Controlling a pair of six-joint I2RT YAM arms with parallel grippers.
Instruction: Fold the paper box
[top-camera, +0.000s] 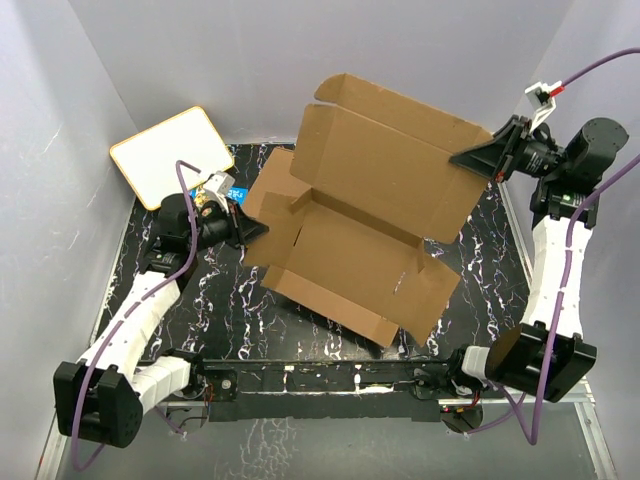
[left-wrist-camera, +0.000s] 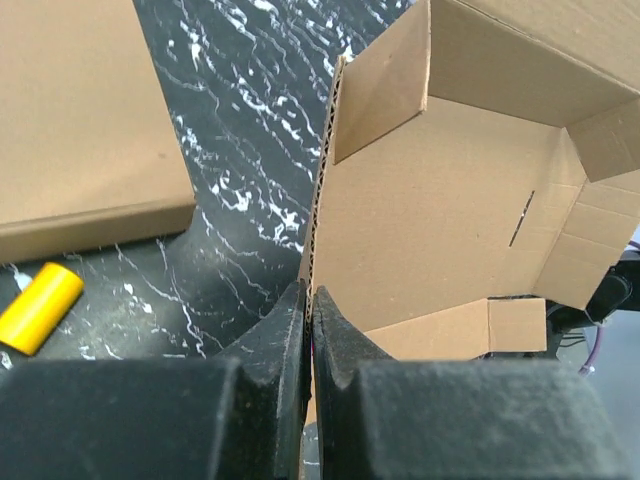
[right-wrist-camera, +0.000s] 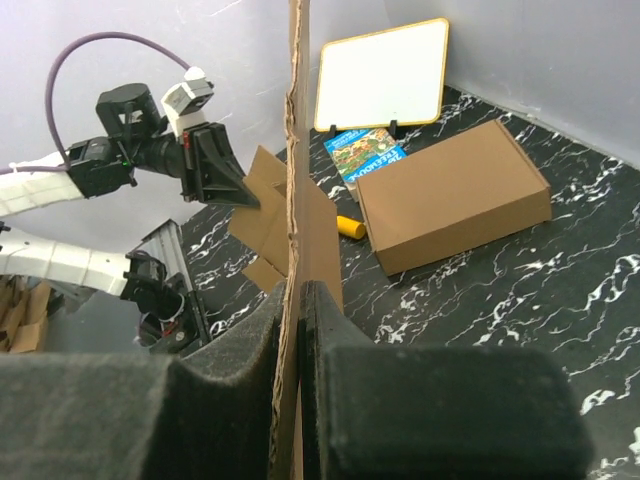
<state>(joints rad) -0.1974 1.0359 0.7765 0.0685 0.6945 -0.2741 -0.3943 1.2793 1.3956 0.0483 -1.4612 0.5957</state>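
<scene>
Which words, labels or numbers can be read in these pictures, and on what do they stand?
No text is readable.
The book: lettering on its blue cover, too blurred to read.
The whiteboard, the paper box and the closed brown box: no writing visible.

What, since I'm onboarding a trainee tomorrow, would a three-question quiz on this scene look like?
1. True or false: the left gripper and the right gripper are each shut on an edge of the paper box.
2. What stands in the far left corner? A whiteboard; B kettle; C plate.
3. Is the paper box open or closed?
Key: 1 true; 2 A; 3 open.
</scene>
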